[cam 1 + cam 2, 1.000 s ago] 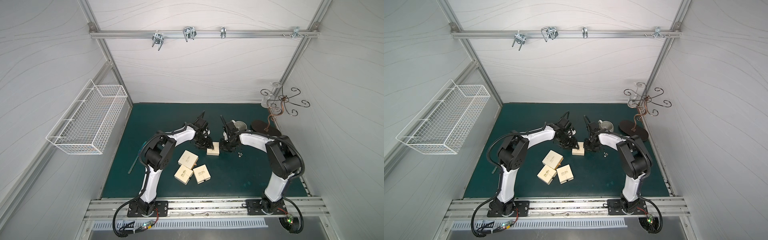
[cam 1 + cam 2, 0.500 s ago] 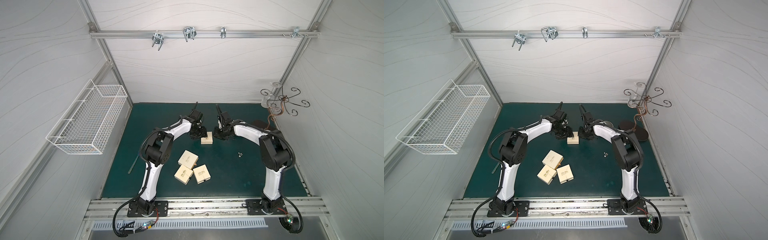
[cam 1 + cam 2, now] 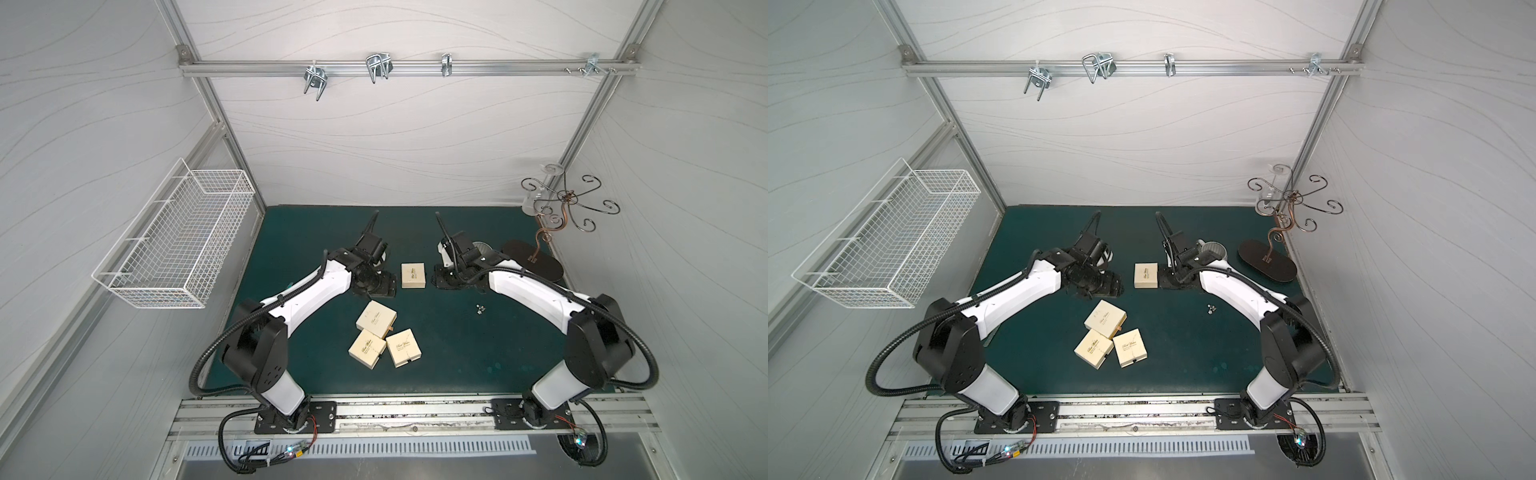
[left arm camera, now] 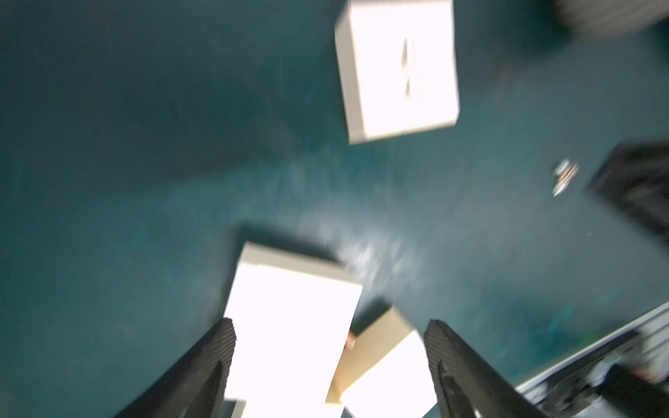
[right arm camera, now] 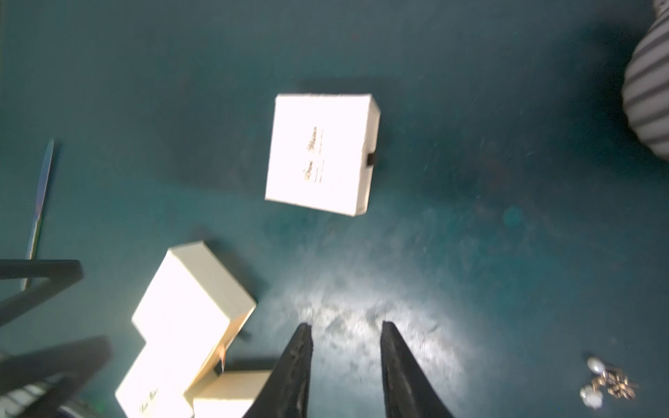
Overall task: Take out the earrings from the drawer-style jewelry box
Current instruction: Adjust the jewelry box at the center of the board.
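Observation:
A cream drawer-style jewelry box (image 3: 413,275) (image 3: 1146,275) lies flat on the green mat between my two grippers, touched by neither. It looks shut, and a small dark pull tab (image 5: 371,159) shows on one side. The earrings (image 3: 481,308) (image 3: 1212,308) (image 5: 608,387) lie loose on the mat as a tiny silvery cluster with pale beads, near my right arm. My left gripper (image 3: 384,286) (image 4: 329,325) stands wide open with nothing between its fingers. My right gripper (image 3: 439,280) (image 5: 345,325) has a narrow gap between its fingers, with only mat behind it.
Three more cream boxes (image 3: 376,319) (image 3: 367,348) (image 3: 403,347) sit clustered nearer the front. A striped cup (image 3: 482,248) and a scrolled metal stand on its dark oval base (image 3: 532,259) are at the back right. A white wire basket (image 3: 178,241) hangs on the left wall.
The box between the grippers was carried toward the back and now lies free. My left gripper has opened wide. Both grippers have drawn away from the box's sides.

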